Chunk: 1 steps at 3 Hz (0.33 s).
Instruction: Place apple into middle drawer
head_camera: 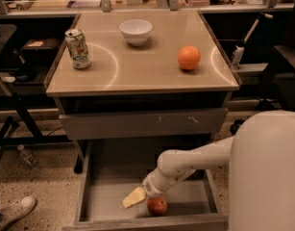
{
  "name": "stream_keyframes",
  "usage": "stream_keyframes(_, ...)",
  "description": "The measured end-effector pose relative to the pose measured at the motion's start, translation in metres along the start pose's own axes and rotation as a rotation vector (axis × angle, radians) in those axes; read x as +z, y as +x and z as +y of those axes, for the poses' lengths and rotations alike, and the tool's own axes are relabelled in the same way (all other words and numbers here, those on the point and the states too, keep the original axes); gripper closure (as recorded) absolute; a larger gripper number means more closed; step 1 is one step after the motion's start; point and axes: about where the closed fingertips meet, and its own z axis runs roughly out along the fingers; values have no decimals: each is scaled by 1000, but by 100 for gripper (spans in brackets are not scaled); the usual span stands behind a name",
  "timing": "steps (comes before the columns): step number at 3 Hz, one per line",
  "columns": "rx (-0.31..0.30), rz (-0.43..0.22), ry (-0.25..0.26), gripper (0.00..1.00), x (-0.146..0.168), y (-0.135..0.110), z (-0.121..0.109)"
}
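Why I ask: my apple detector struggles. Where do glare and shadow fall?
Camera view: curved glare arcs streak the tabletop; the middle drawer sits in dim shadow, so the apple on its floor, just right of the gripper inside it, looks dark.

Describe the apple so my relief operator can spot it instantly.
Look below the tabletop into the open middle drawer. Near its front wall, just beside the gripper, lies the apple: small and red, unlike the orange up on the tabletop.
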Motion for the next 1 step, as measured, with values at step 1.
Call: stream_keyframes(1, 0, 0, 0, 0, 0, 0, 0)
